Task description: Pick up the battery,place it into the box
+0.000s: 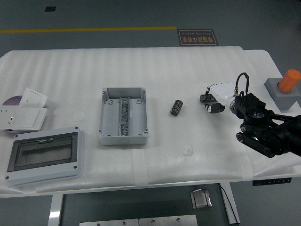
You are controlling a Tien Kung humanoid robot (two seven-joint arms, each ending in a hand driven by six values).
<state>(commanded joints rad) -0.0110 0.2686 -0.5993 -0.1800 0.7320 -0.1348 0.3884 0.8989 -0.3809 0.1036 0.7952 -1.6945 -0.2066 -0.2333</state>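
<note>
The battery [176,107], a small dark ribbed cylinder, lies on the white table [188,70] right of centre. To its left, a short gap away, the grey box [107,127] stands open with a metal rail down its middle. My right hand [210,101], white-backed with dark fingers, hovers low over the table a little to the right of the battery and does not touch it. Its fingers are relaxed and hold nothing. The black right arm [263,127] reaches in from the right edge.
A grey lid with a clear window [43,159] lies at the front left. White socket plates [24,113] sit at the left edge. A grey block with an orange cylinder [287,87] stands at the far right, behind my arm.
</note>
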